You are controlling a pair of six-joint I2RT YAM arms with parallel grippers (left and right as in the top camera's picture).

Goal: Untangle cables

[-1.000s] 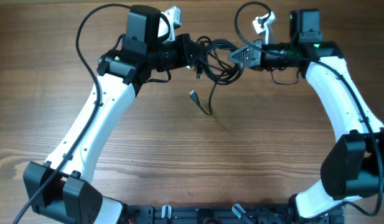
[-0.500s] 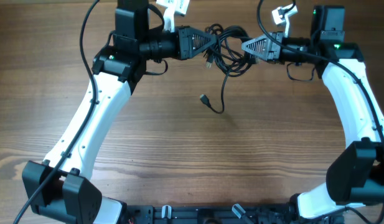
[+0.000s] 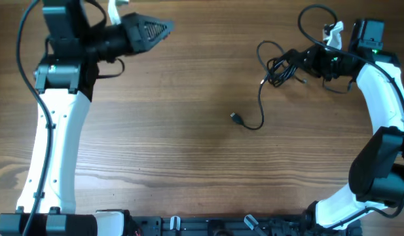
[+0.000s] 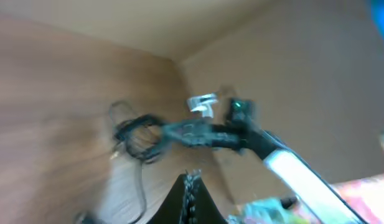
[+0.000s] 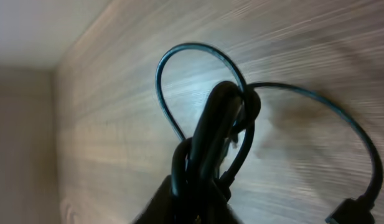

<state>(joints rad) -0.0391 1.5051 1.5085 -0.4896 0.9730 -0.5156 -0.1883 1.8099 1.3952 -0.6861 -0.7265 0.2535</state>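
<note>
The cables (image 3: 280,65) are a knotted bunch of thin black cords at the table's far right. One strand trails down and left to a small plug (image 3: 236,118) hanging in the air. My right gripper (image 3: 301,61) is shut on the bunch. In the right wrist view the cords (image 5: 216,124) rise in loops straight out of the jaws (image 5: 201,199). My left gripper (image 3: 161,28) is shut and empty at the far left, well away from the cables. In the blurred left wrist view its closed tips (image 4: 190,186) point towards the distant bunch (image 4: 139,134).
The wooden table (image 3: 162,151) stretches between the two arms. The right arm's own thicker black wire (image 3: 313,16) loops above its wrist. The left arm's white link (image 3: 54,137) runs down the left side.
My left gripper has let go of the bunch and swung far left. My right gripper has carried the bunch to the right, the loose plug end swinging along in the air.
</note>
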